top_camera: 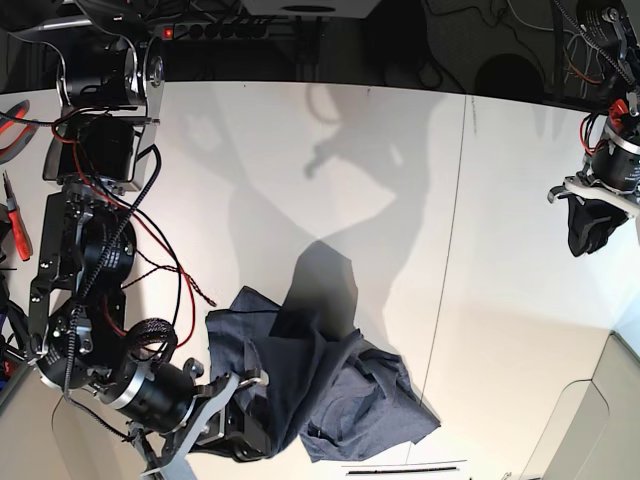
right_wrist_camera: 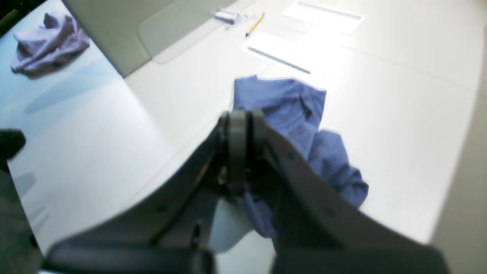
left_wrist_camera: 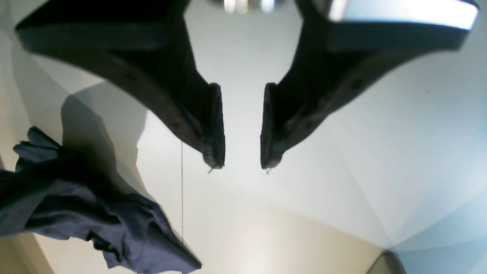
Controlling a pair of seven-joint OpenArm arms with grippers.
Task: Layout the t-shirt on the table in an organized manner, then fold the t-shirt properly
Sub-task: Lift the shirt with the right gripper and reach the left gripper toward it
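Observation:
The navy-blue t-shirt (top_camera: pixel 340 390) lies crumpled in a heap near the front edge of the white table (top_camera: pixel 300 170). My right gripper (top_camera: pixel 250 385) is at the heap's left side. In the right wrist view its fingers (right_wrist_camera: pixel 237 152) are closed together on a fold of the t-shirt (right_wrist_camera: pixel 289 106). My left gripper (top_camera: pixel 588 240) hangs far off at the table's right side, away from the shirt. In the left wrist view it (left_wrist_camera: pixel 242 165) is open and empty, with the t-shirt (left_wrist_camera: pixel 95 213) at the lower left. The shirt's lettering and collar are hidden.
A thin dark seam (top_camera: pixel 450 250) runs across the table right of the shirt. Papers (right_wrist_camera: pixel 323 15) and a pencil (right_wrist_camera: pixel 254 24) lie beyond the shirt in the right wrist view. A pale crumpled cloth (right_wrist_camera: pixel 45 42) lies at its upper left. Cables (top_camera: pixel 170 260) trail by the right arm's base.

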